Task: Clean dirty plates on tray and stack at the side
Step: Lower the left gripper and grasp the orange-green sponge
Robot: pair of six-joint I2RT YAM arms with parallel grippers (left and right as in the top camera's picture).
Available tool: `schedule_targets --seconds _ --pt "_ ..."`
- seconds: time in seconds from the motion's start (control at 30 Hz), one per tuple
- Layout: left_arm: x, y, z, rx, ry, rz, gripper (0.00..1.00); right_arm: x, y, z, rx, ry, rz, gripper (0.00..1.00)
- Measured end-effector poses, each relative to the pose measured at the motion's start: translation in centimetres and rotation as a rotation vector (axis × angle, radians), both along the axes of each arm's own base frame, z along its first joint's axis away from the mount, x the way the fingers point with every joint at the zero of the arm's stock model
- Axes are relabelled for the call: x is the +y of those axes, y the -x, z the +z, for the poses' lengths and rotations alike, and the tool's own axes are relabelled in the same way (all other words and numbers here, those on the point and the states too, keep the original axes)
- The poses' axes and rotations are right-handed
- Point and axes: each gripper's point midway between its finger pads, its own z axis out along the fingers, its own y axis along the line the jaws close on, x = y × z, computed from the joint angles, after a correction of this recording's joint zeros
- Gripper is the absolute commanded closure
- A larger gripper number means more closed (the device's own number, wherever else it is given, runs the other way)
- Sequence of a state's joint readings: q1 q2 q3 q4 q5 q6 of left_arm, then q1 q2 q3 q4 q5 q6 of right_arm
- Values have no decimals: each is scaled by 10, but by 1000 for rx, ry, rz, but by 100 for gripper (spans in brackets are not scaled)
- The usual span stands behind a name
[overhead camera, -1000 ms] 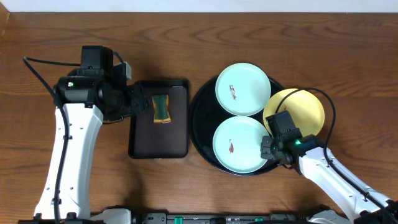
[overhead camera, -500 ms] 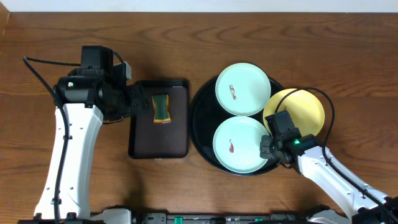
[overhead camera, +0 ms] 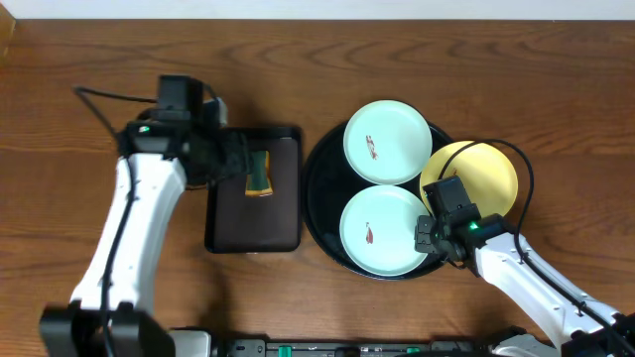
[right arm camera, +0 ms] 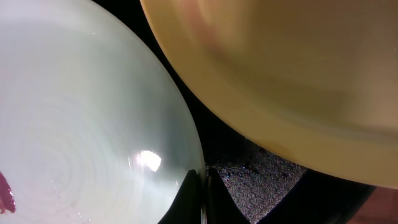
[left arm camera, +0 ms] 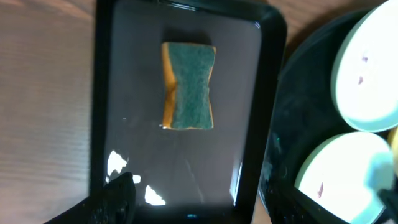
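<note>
Two mint-blue plates lie in the round black tray (overhead camera: 322,177): a far one (overhead camera: 387,142) and a near one (overhead camera: 382,231), each with a reddish smear. A yellow plate (overhead camera: 478,171) rests tilted on the tray's right rim. My right gripper (overhead camera: 429,238) is shut on the near mint plate's right rim; in the right wrist view its fingertips (right arm camera: 194,190) pinch that rim (right arm camera: 81,124) beside the yellow plate (right arm camera: 280,68). My left gripper (overhead camera: 238,159) hovers open over a green-and-yellow sponge (left arm camera: 188,86); its fingers (left arm camera: 118,196) straddle nothing.
The sponge (overhead camera: 260,171) lies in the far part of a smaller rectangular black tray (overhead camera: 253,223), left of the round tray. The left wrist view shows this tray's wet, glossy floor (left arm camera: 186,168) and the round tray's edge (left arm camera: 298,106). Bare wooden table surrounds both.
My left arm has swung to the right, bringing its gripper further over the rectangular tray by the sponge. The right arm and the plates have not moved.
</note>
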State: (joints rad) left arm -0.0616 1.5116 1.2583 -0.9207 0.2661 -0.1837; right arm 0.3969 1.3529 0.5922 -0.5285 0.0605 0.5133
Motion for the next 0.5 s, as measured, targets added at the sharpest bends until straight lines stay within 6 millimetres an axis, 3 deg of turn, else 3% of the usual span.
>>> schedule_targets --seconds 0.37,0.5 --pt "-20 -23 -93 153 -81 -66 44 0 0 0 -1 0 0 99" --pt "-16 -27 -109 169 -108 -59 43 0 -1 0 -2 -1 0 99"
